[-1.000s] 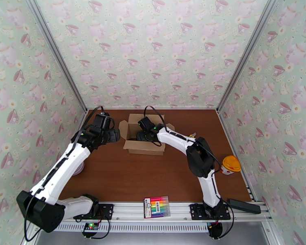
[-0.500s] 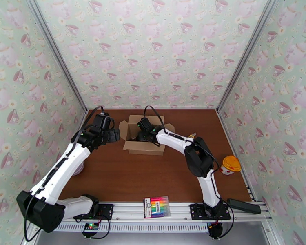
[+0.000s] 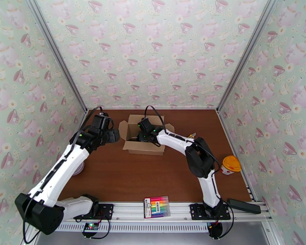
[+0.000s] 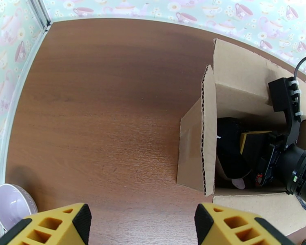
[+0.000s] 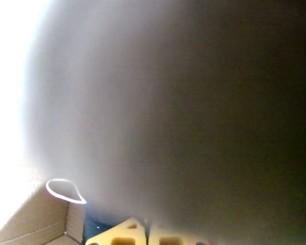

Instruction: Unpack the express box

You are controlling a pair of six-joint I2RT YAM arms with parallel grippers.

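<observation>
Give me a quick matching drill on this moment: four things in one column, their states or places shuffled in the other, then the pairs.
1. tan corrugated cardboard express box
2. left yellow-fingered gripper
3. right yellow-fingered gripper
4. white cup with an orange lid

A. shut, down inside the box
B. at the right edge of the brown wooden table
C. flaps standing open
D. open, over bare table beside the box

Pairs: 1-C, 2-D, 3-A, 4-B
</observation>
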